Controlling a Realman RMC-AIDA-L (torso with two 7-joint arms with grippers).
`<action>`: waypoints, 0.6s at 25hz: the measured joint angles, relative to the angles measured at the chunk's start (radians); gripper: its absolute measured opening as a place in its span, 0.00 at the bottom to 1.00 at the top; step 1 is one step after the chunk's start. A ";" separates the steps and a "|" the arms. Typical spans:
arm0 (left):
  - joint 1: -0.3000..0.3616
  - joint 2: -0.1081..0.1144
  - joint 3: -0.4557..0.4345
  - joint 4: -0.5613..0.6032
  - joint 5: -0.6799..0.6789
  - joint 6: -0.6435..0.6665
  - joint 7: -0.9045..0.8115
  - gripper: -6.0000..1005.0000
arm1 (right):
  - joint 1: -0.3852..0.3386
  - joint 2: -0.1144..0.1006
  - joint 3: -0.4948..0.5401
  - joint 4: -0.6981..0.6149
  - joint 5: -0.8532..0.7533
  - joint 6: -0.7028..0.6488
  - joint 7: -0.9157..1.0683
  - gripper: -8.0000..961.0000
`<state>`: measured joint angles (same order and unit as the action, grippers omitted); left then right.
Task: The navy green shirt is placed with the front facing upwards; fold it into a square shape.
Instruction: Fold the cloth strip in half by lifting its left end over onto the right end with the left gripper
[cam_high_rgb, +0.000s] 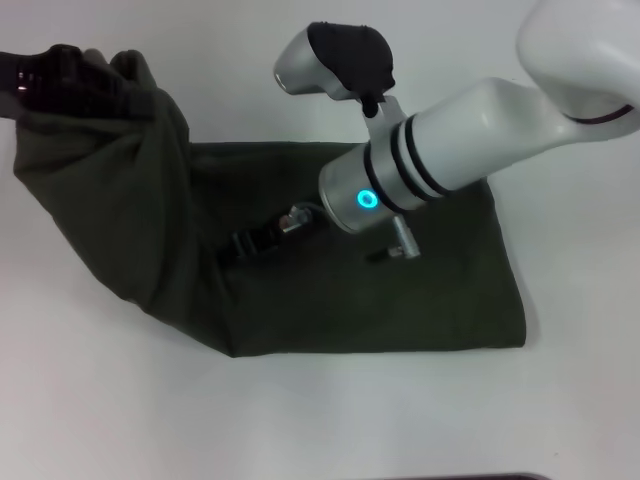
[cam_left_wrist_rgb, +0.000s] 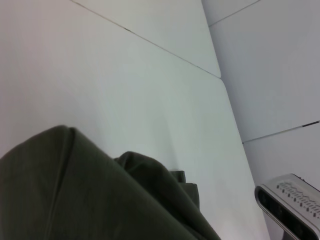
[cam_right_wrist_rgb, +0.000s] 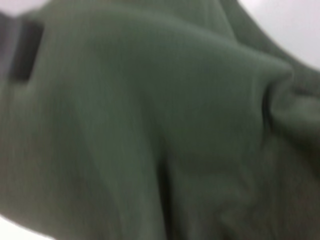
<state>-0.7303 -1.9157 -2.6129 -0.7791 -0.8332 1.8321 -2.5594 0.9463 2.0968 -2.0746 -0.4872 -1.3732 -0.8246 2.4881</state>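
Shirt (cam_high_rgb: 400, 290) lies mid-table, its plain side up, and we see its ten o'clock end lifted by our left gripper (cam_high_rgb: 75, 80), clamped on bunched cloth, while our right gripper (cam_high_rgb: 270, 235) sits low at center, its fingers closed.

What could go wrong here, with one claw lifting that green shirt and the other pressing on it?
The left claw grips only a bunched edge of the navy green shirt, so the cloth could slip free mid-fold. The right claw sits low on the flat part, close to where the lifted cloth bends; the fold might land on it and drag crooked. The raised part hangs wrinkled, so creases could get trapped.
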 joint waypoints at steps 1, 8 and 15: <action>0.002 0.002 0.001 0.000 0.000 -0.003 -0.002 0.04 | -0.003 -0.005 0.006 0.000 -0.003 -0.024 -0.003 0.04; 0.007 0.008 -0.006 0.003 0.001 -0.008 -0.004 0.04 | -0.048 -0.021 0.206 -0.010 -0.152 -0.183 -0.013 0.04; 0.009 0.008 -0.001 0.002 0.007 -0.020 -0.014 0.04 | -0.061 -0.017 0.308 -0.015 -0.224 -0.257 -0.038 0.04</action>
<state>-0.7209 -1.9078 -2.6140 -0.7768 -0.8257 1.8117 -2.5737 0.8858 2.0802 -1.7663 -0.5018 -1.5972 -1.0814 2.4501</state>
